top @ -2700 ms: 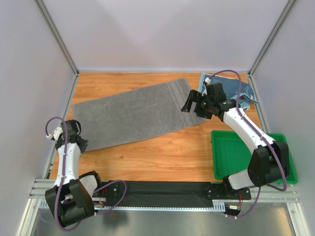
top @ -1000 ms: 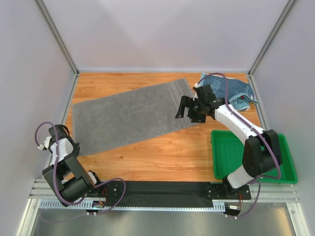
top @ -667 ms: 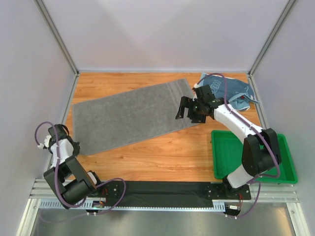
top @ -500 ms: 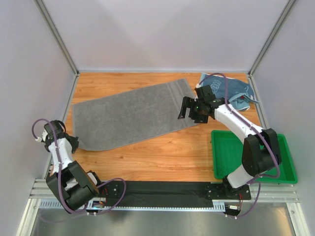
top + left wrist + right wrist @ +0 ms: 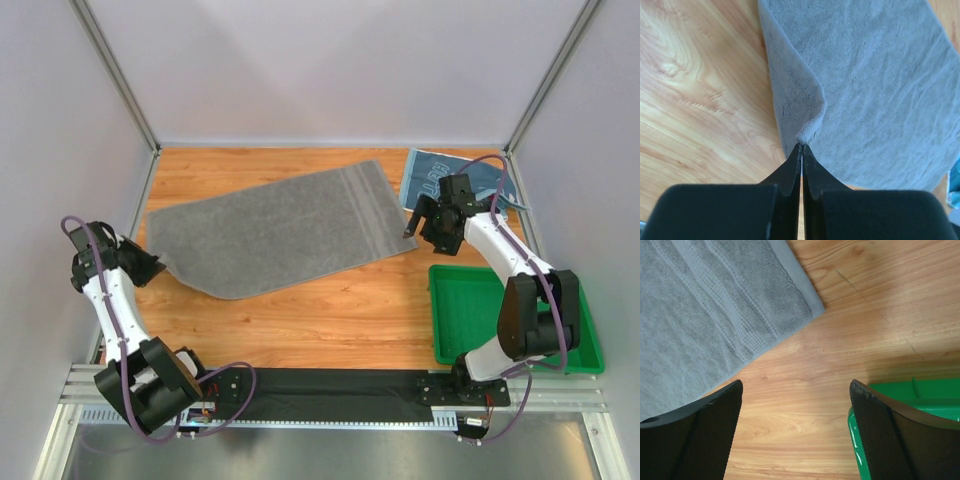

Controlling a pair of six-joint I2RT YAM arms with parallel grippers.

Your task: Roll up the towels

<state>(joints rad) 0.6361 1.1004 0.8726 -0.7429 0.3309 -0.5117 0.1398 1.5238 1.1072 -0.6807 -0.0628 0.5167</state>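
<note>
A large grey towel point(image 5: 270, 228) lies spread on the wooden table. My left gripper point(image 5: 155, 265) is shut on its near left corner, which is lifted and folded inward; in the left wrist view the jaws point(image 5: 801, 146) pinch the corner tip of the grey towel point(image 5: 880, 75). My right gripper point(image 5: 424, 222) is open and empty, just past the towel's right edge. In the right wrist view the right gripper point(image 5: 796, 407) hovers over bare wood, with the grey towel's corner point(image 5: 715, 305) ahead at the left. A light blue towel with white lettering point(image 5: 432, 178) lies at the back right, partly hidden by the right arm.
A green plastic tray point(image 5: 470, 325) sits at the near right, and its rim point(image 5: 935, 390) shows by my right finger. White walls and metal posts enclose the table on three sides. A black strip and rails run along the near edge.
My left gripper has carried the towel's near left corner away from the near edge, folding it inward. My right gripper has moved right, off the grey towel, toward the blue towel.
</note>
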